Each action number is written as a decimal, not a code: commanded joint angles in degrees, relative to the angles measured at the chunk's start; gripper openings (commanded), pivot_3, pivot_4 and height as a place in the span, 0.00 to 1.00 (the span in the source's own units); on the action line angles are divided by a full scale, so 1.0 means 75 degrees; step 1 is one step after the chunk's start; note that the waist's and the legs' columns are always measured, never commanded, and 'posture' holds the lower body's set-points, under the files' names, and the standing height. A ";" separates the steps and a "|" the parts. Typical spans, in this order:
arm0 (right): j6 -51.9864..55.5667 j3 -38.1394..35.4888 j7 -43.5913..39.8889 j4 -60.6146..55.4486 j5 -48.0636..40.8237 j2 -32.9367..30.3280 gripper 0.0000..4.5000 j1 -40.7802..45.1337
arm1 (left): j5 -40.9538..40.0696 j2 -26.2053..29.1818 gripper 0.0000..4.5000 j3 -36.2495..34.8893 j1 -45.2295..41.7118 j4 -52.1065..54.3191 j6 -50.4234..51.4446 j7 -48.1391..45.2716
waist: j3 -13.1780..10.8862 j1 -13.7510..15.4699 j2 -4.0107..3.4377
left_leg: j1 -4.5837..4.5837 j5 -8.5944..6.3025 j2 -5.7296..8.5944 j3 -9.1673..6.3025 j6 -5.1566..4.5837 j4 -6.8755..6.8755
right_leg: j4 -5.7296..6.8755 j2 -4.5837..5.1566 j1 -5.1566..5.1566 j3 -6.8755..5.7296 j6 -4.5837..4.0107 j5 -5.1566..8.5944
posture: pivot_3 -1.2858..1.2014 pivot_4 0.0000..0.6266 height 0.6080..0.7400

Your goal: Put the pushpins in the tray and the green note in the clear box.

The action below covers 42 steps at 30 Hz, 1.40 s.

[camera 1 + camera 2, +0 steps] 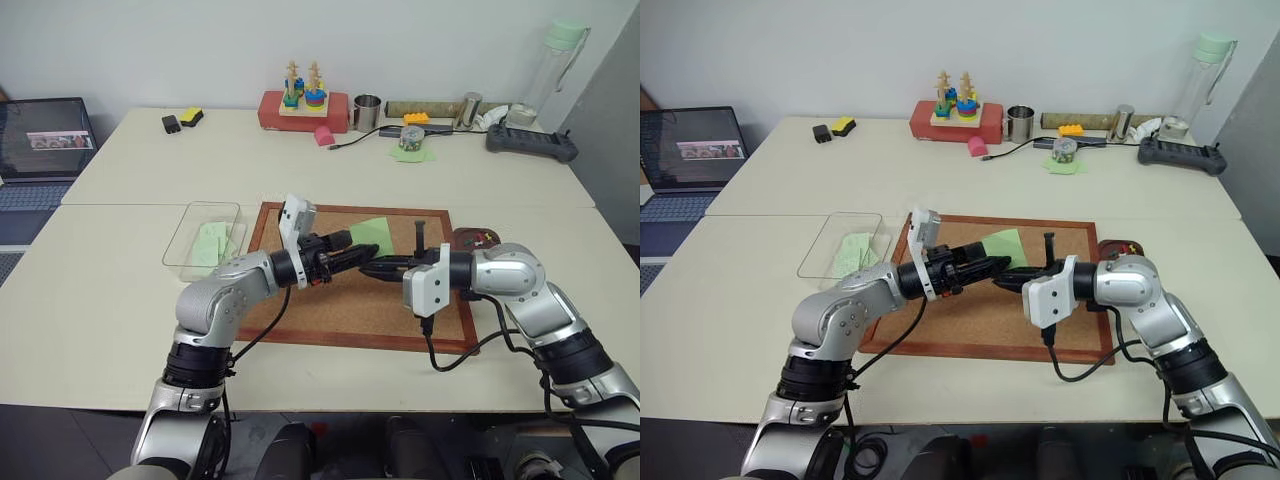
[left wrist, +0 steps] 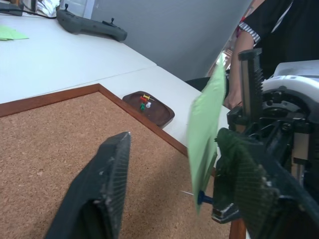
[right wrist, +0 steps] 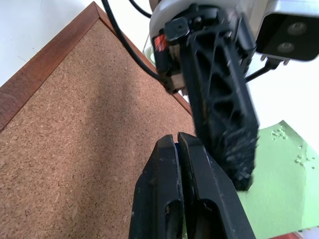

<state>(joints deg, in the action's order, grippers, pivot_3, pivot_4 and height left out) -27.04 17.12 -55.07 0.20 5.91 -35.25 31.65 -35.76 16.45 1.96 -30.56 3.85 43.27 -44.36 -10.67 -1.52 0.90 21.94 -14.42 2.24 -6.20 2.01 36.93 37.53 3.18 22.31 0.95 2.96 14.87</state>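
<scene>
Clear box [image 1: 201, 240] on the table [image 1: 110, 290] just left of the cork board [image 1: 330, 300], with pale green sheets [image 1: 213, 243] lying inside. Small dark reddish-brown tray [image 2: 149, 108] just off the board's far right corner, holding several pushpins [image 2: 145, 101] with red, yellow, green and white heads. Both grippers meeting tip to tip above the middle of the board. Right gripper [image 3: 178, 144] pressed fully shut, fingers flat against each other, pinching a blue-headed pin [image 2: 203, 197] whose thin point sticks through the green note [image 2: 205, 129]; note standing nearly edge-on beside those fingers in the left wrist view, and seen as a pale green square at the fingertips, over the board's far half, in the head views. Left gripper [image 2: 172, 164] roughly half open, one finger [image 2: 102, 184] well clear on one side of the note, the other finger close behind the paper; cannot tell whether that finger touches it. No readable writing or brand marks on the box, tray or note. Metal cup [image 1: 367, 112], wooden ring-stacking toy [image 1: 302, 88] and clear bottle [image 1: 555, 70] lined along the far edge of the table.
</scene>
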 commanded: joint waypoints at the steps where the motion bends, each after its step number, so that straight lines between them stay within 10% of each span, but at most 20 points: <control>1: 0.0029 0.0028 0.0001 -0.0352 -0.0116 0.0088 0.00 0.0125 | -0.0043 -0.0071 0.45 0.0037 -0.0065 0.0208 -0.0147 -0.0044 | 0.0000 0.0000 0.0000 | 0.0000 0.0000 0.0000 0.0000 0.0000 0.0000 | 0.0000 0.0000 0.0000 0.0000 0.0000 0.0000 | 0.52 0.24 1.00; 13: 0.0019 0.0039 0.0047 -0.0253 -0.0036 0.0225 0.00 0.0195 | 0.0195 -0.0170 0.01 0.0259 0.0018 0.0169 -0.0278 0.0033 | 0.0000 0.0000 0.0000 | 0.0000 -0.0002 0.0001 0.0000 -0.0003 0.0001 | 0.0001 0.0000 0.0000 0.0000 0.0000 0.0000 | 0.52 0.24 1.00; 28: 0.0649 -0.0439 0.0204 -0.0741 -0.0476 0.0146 0.00 0.0040 | 0.1245 -0.0457 0.01 0.0280 0.0015 -0.1063 -0.1335 0.0687 | 0.0000 0.0004 0.0000 | -0.0001 -0.0002 0.0002 -0.0001 -0.0004 0.0001 | 0.0003 0.0000 0.0000 0.0000 -0.0001 0.0000 | 0.52 0.24 1.00; 42: 0.5209 -0.2873 0.2047 0.0280 -0.0800 -0.0727 0.00 -0.1128 | 0.1071 -0.0232 0.01 0.0126 0.0327 0.0214 -0.1068 0.0815 | 0.0001 0.0137 -0.0001 | 0.0001 -0.0015 0.0001 0.0003 -0.0027 0.0002 | 0.0006 0.0004 0.0001 0.0003 -0.0003 -0.0001 | 0.52 0.24 1.00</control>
<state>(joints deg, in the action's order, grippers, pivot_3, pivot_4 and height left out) 8.63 -1.90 -42.66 1.06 -0.21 -40.44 23.12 -25.84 14.65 4.11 -27.82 0.80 33.91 -38.71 -10.67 -0.49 0.89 21.94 -14.54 2.25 -6.15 1.80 36.94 37.60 3.20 22.32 0.98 2.93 14.86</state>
